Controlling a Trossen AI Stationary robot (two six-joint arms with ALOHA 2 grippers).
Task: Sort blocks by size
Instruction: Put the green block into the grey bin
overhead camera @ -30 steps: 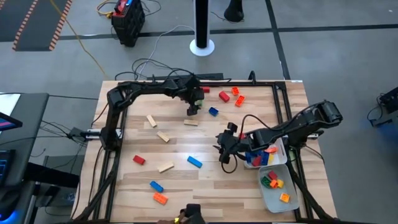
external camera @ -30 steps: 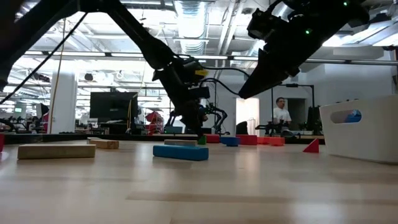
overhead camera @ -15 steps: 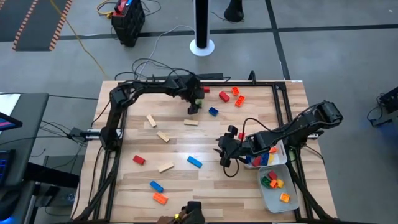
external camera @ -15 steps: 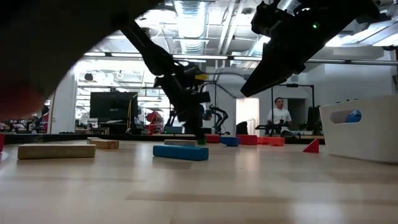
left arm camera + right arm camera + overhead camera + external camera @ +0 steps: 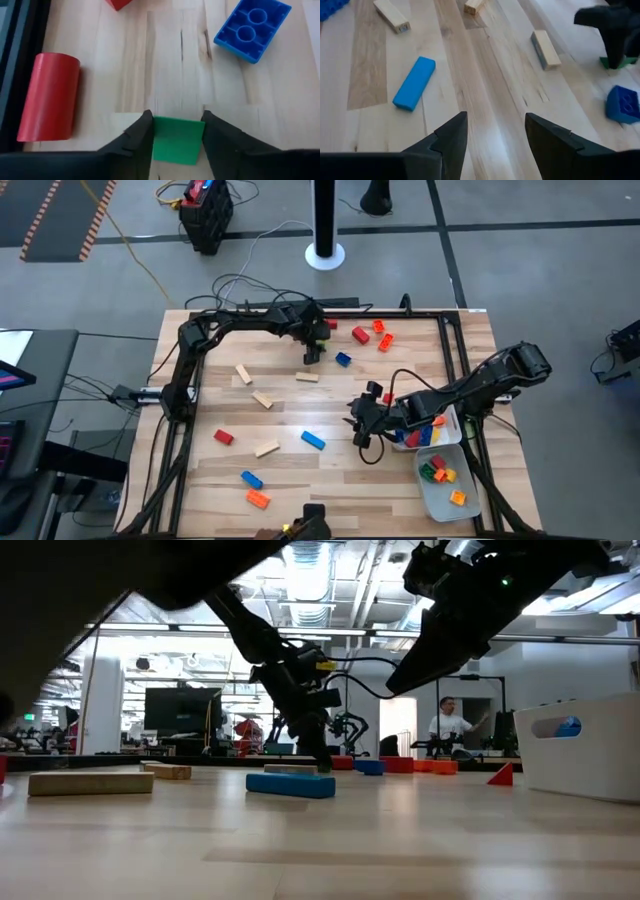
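One green block [image 5: 177,140] is pinched squarely between the left claw [image 5: 312,352] fingers at the desk's far edge, while the right claw [image 5: 362,430] is held open mid-desk.

The table [image 5: 300,420] is evenly and brightly lit from above. Ceiling lights [image 5: 305,570] glare in the low view, where arms are silhouetted and a blurred dark shape fills the upper left.
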